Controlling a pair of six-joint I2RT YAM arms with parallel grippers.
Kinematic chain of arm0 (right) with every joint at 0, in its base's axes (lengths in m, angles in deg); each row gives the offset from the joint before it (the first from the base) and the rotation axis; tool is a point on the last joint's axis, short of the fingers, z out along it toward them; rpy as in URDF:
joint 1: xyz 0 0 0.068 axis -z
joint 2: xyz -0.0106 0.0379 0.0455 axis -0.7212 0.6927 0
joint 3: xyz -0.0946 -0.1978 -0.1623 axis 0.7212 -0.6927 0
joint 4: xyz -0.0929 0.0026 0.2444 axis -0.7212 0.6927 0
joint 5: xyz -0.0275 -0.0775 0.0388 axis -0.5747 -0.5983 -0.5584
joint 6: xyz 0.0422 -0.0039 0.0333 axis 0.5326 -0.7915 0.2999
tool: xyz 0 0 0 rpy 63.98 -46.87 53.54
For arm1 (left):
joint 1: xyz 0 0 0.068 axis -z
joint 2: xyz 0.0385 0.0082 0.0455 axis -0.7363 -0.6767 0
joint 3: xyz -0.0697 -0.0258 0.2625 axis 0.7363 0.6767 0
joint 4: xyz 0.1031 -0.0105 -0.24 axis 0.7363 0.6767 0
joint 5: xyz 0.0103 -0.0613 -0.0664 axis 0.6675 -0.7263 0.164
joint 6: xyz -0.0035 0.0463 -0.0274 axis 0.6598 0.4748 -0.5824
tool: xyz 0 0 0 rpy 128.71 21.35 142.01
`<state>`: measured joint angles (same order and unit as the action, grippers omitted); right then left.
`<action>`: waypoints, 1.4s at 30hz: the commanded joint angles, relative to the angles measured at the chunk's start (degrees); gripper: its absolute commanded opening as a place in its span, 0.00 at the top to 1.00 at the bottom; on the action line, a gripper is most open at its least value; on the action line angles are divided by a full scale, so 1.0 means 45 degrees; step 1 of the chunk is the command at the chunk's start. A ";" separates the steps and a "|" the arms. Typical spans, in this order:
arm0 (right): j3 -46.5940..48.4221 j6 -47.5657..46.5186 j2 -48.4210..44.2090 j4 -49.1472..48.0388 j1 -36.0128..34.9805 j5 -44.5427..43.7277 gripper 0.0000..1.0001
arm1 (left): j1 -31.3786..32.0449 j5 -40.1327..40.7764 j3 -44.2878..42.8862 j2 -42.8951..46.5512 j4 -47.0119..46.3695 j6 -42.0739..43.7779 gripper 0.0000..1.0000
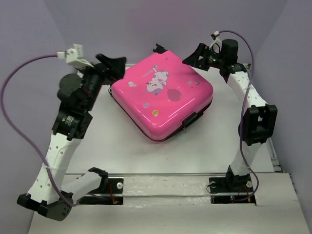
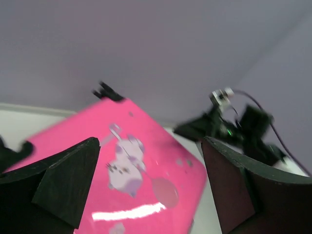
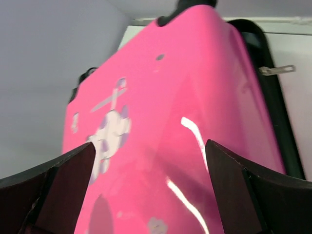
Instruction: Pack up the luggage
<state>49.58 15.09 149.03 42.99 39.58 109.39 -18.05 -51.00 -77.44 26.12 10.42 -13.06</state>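
Closed pink suitcase (image 1: 161,95) lying flat at frame centre on white table (image 1: 204,146); left gripper (image 1: 113,67) upper left, jaws spread, empty; right gripper (image 1: 194,56) upper right, likewise spread, empty

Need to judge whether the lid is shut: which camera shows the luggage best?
Top external: the whole luggage lies flat, lid down, print up. The left wrist view catches only a blurred part of the lid; the right wrist, the lid close up with black trim along one side.
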 commanded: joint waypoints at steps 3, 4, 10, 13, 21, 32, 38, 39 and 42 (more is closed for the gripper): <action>0.0177 -0.0503 -0.2361 0.1277 -0.0044 0.1667 0.00 | -0.4274 -0.3020 -0.0425 -0.1381 -0.0058 -0.0428 0.01; -0.0094 -0.0815 -0.2729 0.1510 -0.0044 0.1454 0.00 | -0.5265 -0.3587 0.0021 -0.1655 -0.0311 -0.0972 0.01; -0.1674 -0.1988 -0.4215 0.2157 -0.0044 0.0243 0.00 | -0.8006 -0.6090 0.1178 -0.4150 -0.1895 -0.2052 0.01; -0.2788 -0.1893 -0.5445 0.1692 -0.0044 0.0201 0.00 | -0.8360 -0.6619 0.0945 -0.5325 -0.2051 -0.2188 0.01; -0.6462 -0.1658 -0.8278 0.0342 -0.0044 0.0357 0.00 | -0.8693 -0.8553 0.0808 -0.8471 -0.5037 -0.3749 0.01; -0.8942 -0.1501 -0.9880 -0.0381 -0.0435 0.0456 0.00 | -0.8382 -0.9023 0.0143 -1.0661 -0.7810 -0.6306 0.01; -0.9686 -0.1443 -1.0428 -0.0479 -0.0552 0.0319 0.00 | -0.8167 -0.8867 -0.0577 -1.1129 -0.8614 -0.7169 0.05; -0.9784 -0.1423 -1.0525 -0.0479 -0.0552 0.0299 0.00 | -0.8108 -0.8866 -0.0695 -1.1188 -0.8673 -0.7247 0.06; -1.0329 -0.1345 -1.1032 -0.0518 -0.0552 0.0280 0.00 | -0.7952 -0.8710 -0.0990 -1.1325 -0.8983 -0.7791 0.15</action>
<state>4.92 8.60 103.35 44.33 37.68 110.74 -55.64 -88.29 -77.00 -26.14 -20.75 -43.05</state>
